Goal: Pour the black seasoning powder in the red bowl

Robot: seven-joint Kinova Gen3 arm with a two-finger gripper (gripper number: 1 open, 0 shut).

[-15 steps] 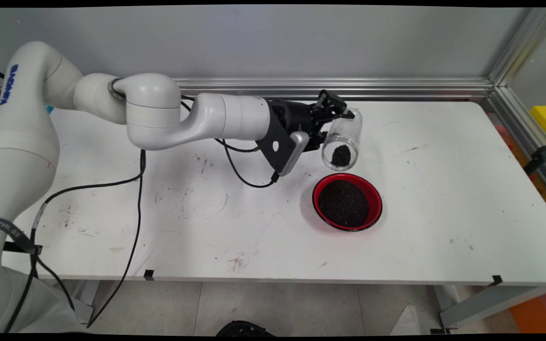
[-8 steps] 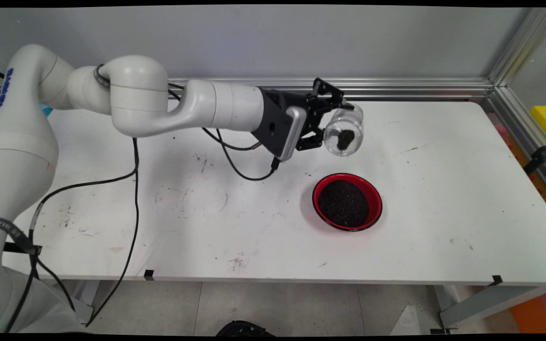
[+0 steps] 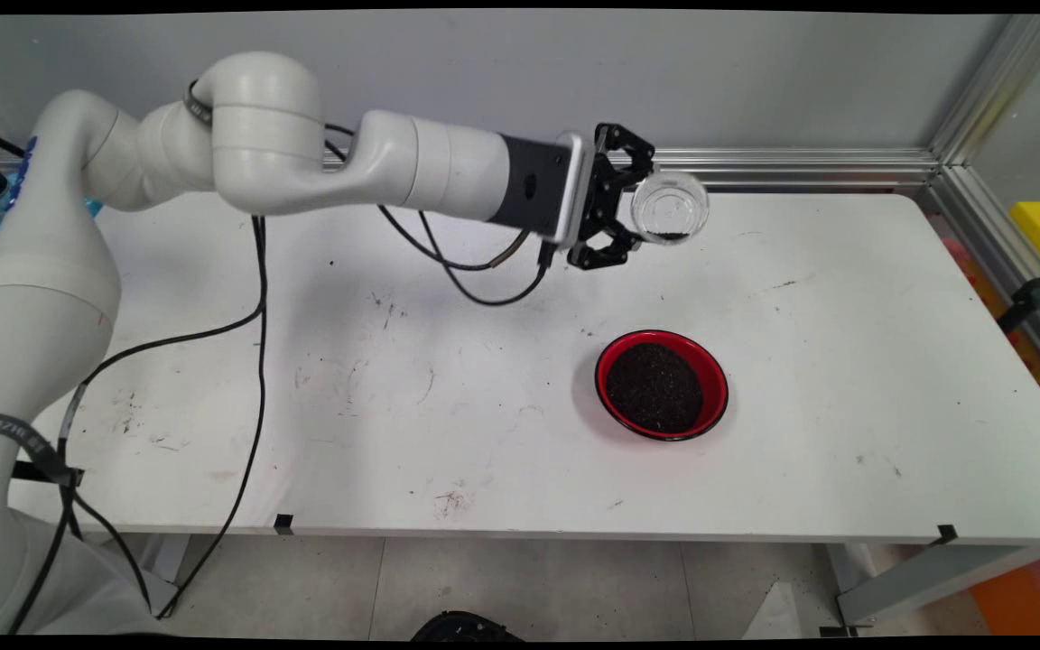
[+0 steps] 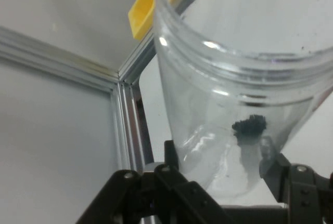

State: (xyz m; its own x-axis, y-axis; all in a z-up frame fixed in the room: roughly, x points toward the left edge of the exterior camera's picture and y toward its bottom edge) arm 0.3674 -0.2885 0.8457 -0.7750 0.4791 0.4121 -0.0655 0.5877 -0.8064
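The gripper [image 3: 626,209] is clamped on a clear plastic jar [image 3: 670,208] held above the white table's [image 3: 845,361] far side. The jar's mouth faces the camera; few black grains [image 4: 248,126] remain inside. Nearer, well apart, stands a red bowl [image 3: 662,385] of black grains.

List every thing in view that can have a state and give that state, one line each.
end effector: shut on the clear jar, held above the table.
clear jar: lifted, mouth turned toward the main camera, nearly empty, a small clump of black grains left inside.
red bowl: upright on the white table, filled with black grains, apart from the jar.
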